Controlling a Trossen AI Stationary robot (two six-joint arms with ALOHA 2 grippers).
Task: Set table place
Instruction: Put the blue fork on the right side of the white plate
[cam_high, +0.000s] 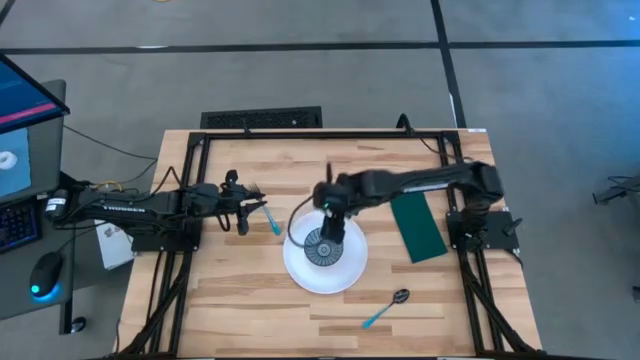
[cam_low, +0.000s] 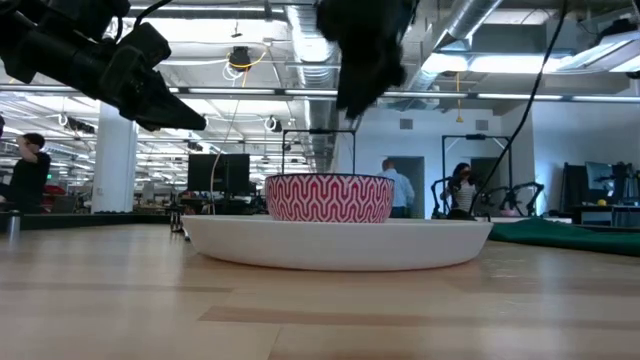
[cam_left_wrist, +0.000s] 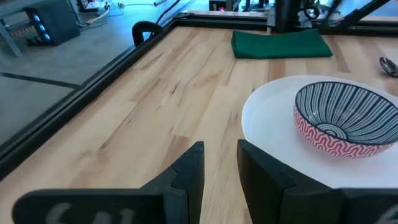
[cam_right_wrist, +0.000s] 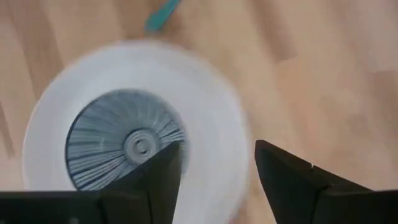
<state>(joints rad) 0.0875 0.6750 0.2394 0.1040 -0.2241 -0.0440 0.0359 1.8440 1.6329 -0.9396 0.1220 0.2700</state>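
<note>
A white round plate (cam_high: 340, 275) lies on the wooden table near its middle. A small bowl (cam_high: 322, 247), blue-striped inside and red-patterned outside (cam_low: 328, 197), stands in the plate. My right gripper (cam_high: 328, 222) hangs open and empty above the bowl (cam_right_wrist: 124, 146), clear of it. My left gripper (cam_high: 247, 215) is left of the plate, open by a narrow gap (cam_left_wrist: 221, 162) and holding nothing. A turquoise-handled fork (cam_high: 270, 220) lies on the table between my left gripper and the plate. A turquoise-handled spoon (cam_high: 385, 310) lies near the table's near edge. A dark green cloth (cam_high: 418, 227) lies flat to the right.
The black metal frame (cam_high: 190, 180) runs round the tabletop. A desk with a screen, keyboard and mouse (cam_high: 45, 272) stands off the table's left side. People (cam_low: 400, 185) show in the room beyond the table in the low view. Bare wood lies near the front left.
</note>
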